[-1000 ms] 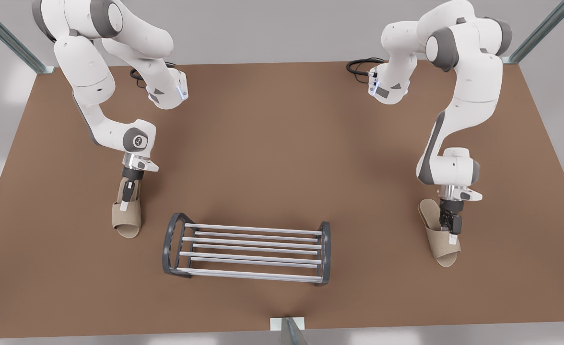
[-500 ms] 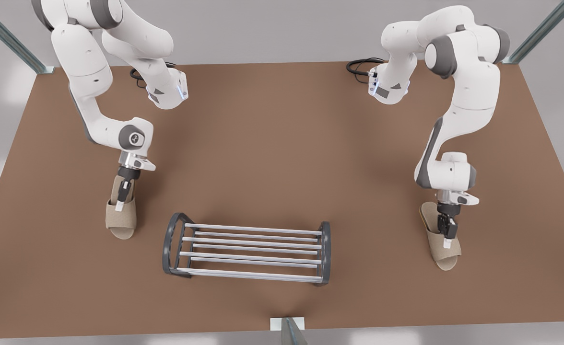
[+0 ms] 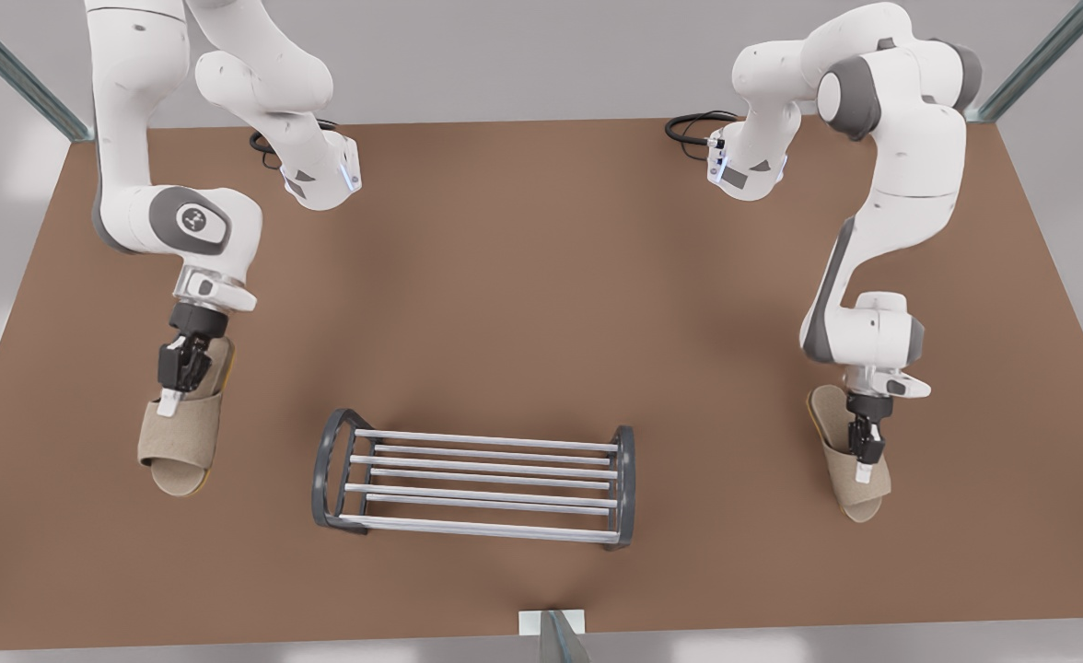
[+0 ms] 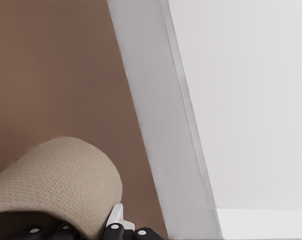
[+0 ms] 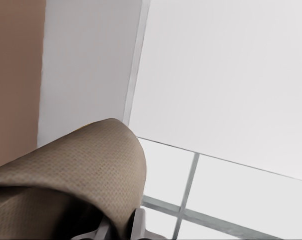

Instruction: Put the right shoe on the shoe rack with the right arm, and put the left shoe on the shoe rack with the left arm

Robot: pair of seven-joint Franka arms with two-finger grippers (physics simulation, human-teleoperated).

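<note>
Right shoe (image 3: 180, 447): now raised, carried farther from rack (image 3: 477, 479), strap pinched by right gripper (image 3: 171, 401). Left shoe (image 3: 859, 497): clamped by left gripper (image 3: 863, 470), barely shifted, lift apparently pending.

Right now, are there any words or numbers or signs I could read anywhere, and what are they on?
No words or numbers can be read.
A round white emblem on the grey joint cap of the arm at the front view's left: too small to read.
No labels on the slipper gripped by the left gripper, the slipper gripped by the right gripper, the shoe rack or the table.
</note>
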